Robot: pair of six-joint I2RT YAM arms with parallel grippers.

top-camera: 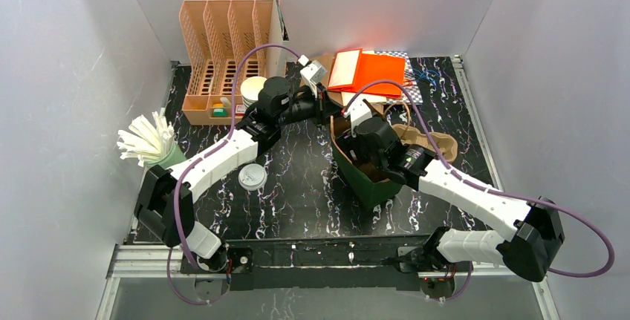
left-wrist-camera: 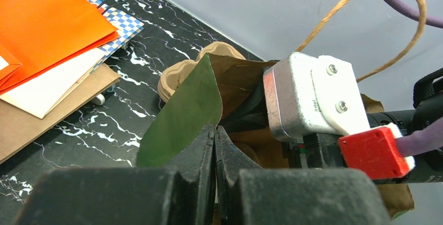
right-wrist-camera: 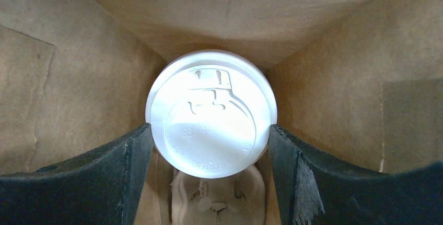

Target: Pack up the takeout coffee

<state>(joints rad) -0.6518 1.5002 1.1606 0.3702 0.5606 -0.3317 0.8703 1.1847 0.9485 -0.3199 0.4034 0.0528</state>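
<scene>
A: Left fingers (left-wrist-camera: 201, 157), what state?
B: Clenched on the rim of the green bag (top-camera: 369, 192).
A: And the right fingers (right-wrist-camera: 125, 183)?
B: Inside it, grasping the lidded takeout coffee (right-wrist-camera: 211, 115) by both sides, right of middle on the desk (top-camera: 297, 201).

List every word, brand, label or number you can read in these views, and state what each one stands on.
"intel": small and tilted, on the silver face of the wrist camera.
Raised marks on the takeout coffee lid, down inside the paper bag: too blurred to read.
Top view: nothing there is legible.
</scene>
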